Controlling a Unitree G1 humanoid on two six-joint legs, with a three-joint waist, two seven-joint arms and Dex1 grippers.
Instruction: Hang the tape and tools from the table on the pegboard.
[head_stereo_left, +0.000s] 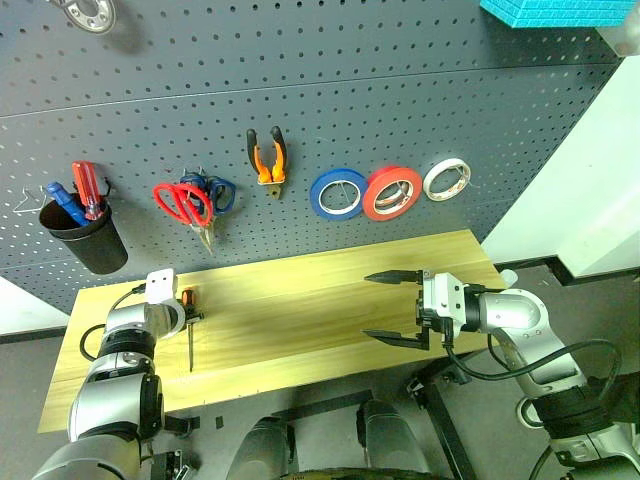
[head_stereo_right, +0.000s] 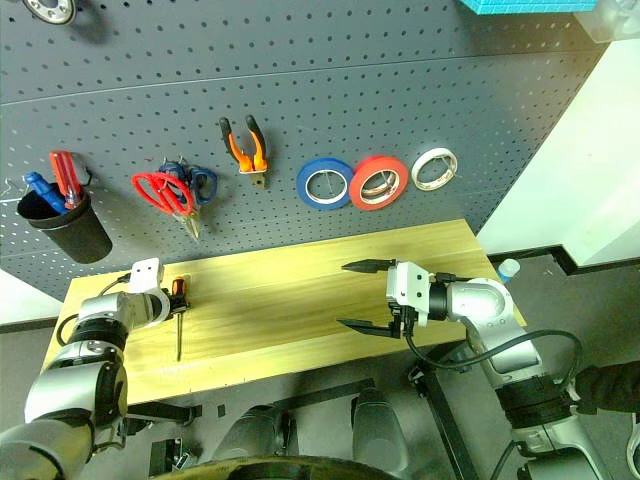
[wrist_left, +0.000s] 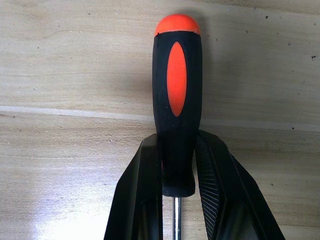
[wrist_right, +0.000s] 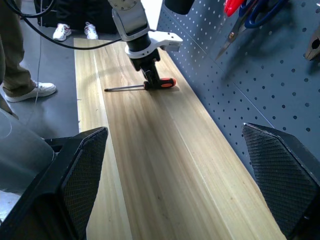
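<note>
A: Where's the last tool?

B: The screwdriver (wrist_left: 177, 100) lies flat on the desk (head_stereo_left: 300, 320) near its left end. The pliers (head_stereo_left: 267, 156), red scissors (head_stereo_left: 183, 204) and red tape (head_stereo_left: 392, 192) already hang on the pegboard (head_stereo_left: 300, 110).

A: And the jaws?

B: The left gripper (wrist_left: 177, 195) has its jaws clamped on the handle's lower end, by the shaft. The right gripper (head_stereo_left: 395, 305) hovers over the desk's right part, jaws wide apart, holding nothing.

A: How will it handle?

B: Light and rigid, I'd judge; the rubbery handle should resist slipping. Gripped at one end, it may tilt.

A: Any view differences?

B: The left wrist view shows the contact closely; the head view shows the hooks, though I can't quite tell which is free.
</note>
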